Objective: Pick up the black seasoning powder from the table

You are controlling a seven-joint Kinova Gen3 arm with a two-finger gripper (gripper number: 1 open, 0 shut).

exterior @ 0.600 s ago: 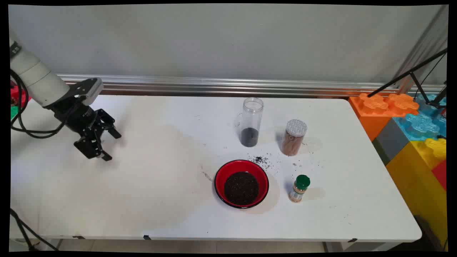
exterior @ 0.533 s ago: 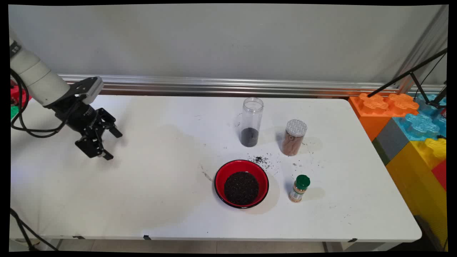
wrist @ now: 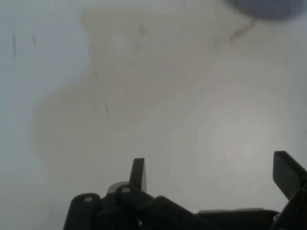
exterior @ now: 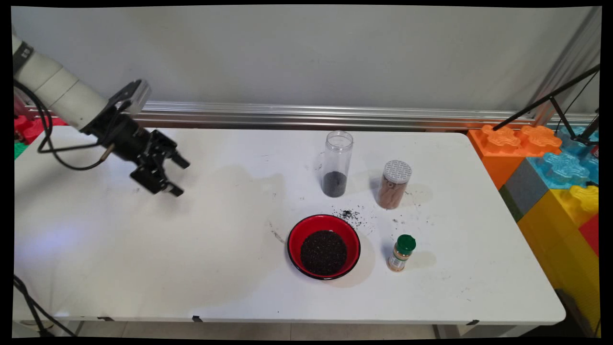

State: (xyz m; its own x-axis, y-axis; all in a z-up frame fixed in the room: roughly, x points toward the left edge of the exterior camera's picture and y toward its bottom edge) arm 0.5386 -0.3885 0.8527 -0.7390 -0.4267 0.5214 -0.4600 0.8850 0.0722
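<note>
The gripper (exterior: 178, 176) is held above the left part of the table (exterior: 143, 249), with its fingers (wrist: 138, 173) spread wide and nothing between them. Well to the right of it a red bowl (exterior: 323, 246) of dark grains is seen. Behind the bowl a clear tube (exterior: 336, 164) and a jar (exterior: 394, 184) are placed, and a green-capped bottle (exterior: 401, 253) is set just to its right.

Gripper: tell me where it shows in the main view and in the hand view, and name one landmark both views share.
Main view: the gripper hangs open over the table's left part, far left of the clear tube and red bowl.
Hand view: the gripper rises from the bottom edge, fingers apart, nothing between them.
Shared landmark: the white table top with its faint stain.
</note>
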